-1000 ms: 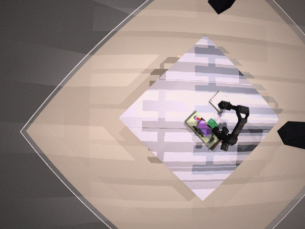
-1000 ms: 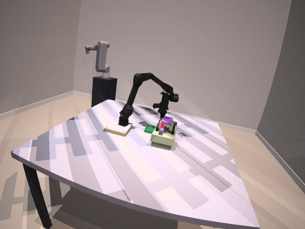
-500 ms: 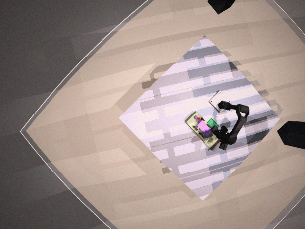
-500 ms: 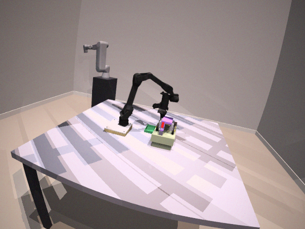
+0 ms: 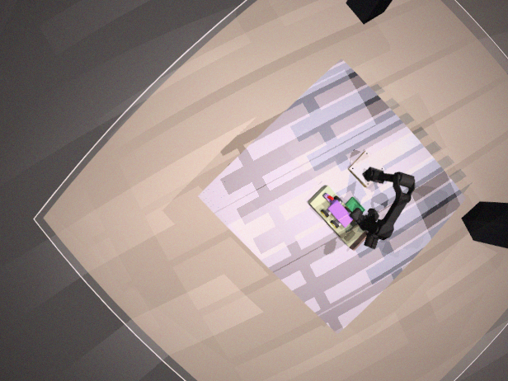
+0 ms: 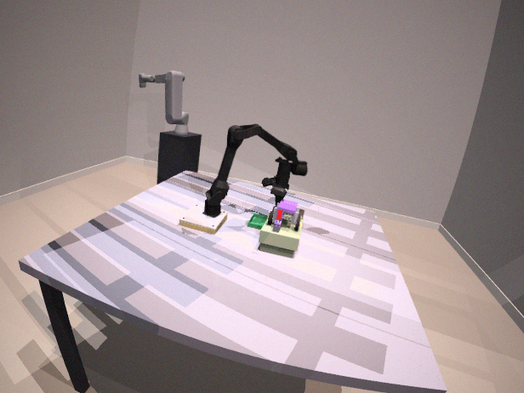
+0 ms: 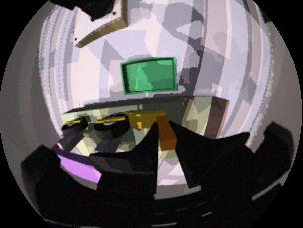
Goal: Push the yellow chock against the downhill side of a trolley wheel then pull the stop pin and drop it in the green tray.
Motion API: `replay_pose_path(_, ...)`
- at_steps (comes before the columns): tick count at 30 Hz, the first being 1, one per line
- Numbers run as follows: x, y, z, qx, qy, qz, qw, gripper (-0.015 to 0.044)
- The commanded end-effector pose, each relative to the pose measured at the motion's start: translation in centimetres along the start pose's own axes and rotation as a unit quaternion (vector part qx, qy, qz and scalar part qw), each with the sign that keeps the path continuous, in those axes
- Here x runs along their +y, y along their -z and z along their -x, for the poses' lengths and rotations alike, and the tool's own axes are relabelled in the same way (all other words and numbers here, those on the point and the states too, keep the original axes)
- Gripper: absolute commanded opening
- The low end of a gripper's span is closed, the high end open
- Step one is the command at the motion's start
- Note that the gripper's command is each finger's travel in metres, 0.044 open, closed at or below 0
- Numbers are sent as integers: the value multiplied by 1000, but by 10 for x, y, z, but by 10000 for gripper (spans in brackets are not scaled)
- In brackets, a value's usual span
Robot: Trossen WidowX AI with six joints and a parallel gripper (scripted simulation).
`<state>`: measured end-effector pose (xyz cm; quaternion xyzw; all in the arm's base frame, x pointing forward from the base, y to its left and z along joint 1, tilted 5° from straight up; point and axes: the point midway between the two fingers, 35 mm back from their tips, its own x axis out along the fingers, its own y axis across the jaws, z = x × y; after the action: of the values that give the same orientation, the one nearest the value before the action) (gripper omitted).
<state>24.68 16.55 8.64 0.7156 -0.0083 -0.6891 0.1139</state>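
Top view: The arm stands on a pale base plate, between the middle of the surface and its upper right edge. The ramp lies a little below the middle, its long sides roughly parallel to the lower left edge. The purple trolley stands on it, with the red-headed stop pin at the end facing the upper left edge. The green tray is beside the ramp, on the base plate's side. The pincer is low over the ramp's other end; its tips are obscured.

Exterior view: The ramp sits well in from the near edge, closer to the far right corner than to the left corner. The pin is upright at the trolley's near end, outside the tray. The pincer points down behind the trolley.

Wrist view: The pincer is closed on the orange handle of the yellow chock. The chock is on or just above the ramp, immediately beside the nearest visible wheel; contact cannot be confirmed. The tray's visible interior contains no pin
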Motion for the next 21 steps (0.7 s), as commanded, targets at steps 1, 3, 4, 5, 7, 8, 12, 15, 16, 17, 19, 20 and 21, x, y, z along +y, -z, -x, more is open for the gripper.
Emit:
replay_pose_path(1, 0, 0, 0, 0, 0, 0, 1000, 0)
replay_pose_path(3, 0, 0, 0, 0, 0, 0, 1000, 0)
replay_pose_path(4, 0, 0, 0, 0, 0, 0, 1000, 26)
replay_pose_path(5, 0, 0, 0, 0, 0, 0, 1000, 53)
replay_pose_path(7, 0, 0, 0, 0, 0, 0, 1000, 105)
replay_pose_path(8, 0, 0, 0, 0, 0, 0, 1000, 131)
replay_pose_path(12, 0, 0, 0, 0, 0, 0, 1000, 190)
replay_pose_path(15, 0, 0, 3, 0, 0, 0, 1000, 190)
replay_pose_path(16, 0, 0, 5, 0, -1, 0, 1000, 190)
replay_pose_path(17, -1, 0, 9, 0, -1, 1, 1000, 190)
replay_pose_path(19, -1, 0, 17, 0, -2, 1, 1000, 190)
replay_pose_path(20, -1, 0, 21, 0, -2, 1, 1000, 190)
replay_pose_path(21, -1, -1, 24, 0, -3, 2, 1000, 190)
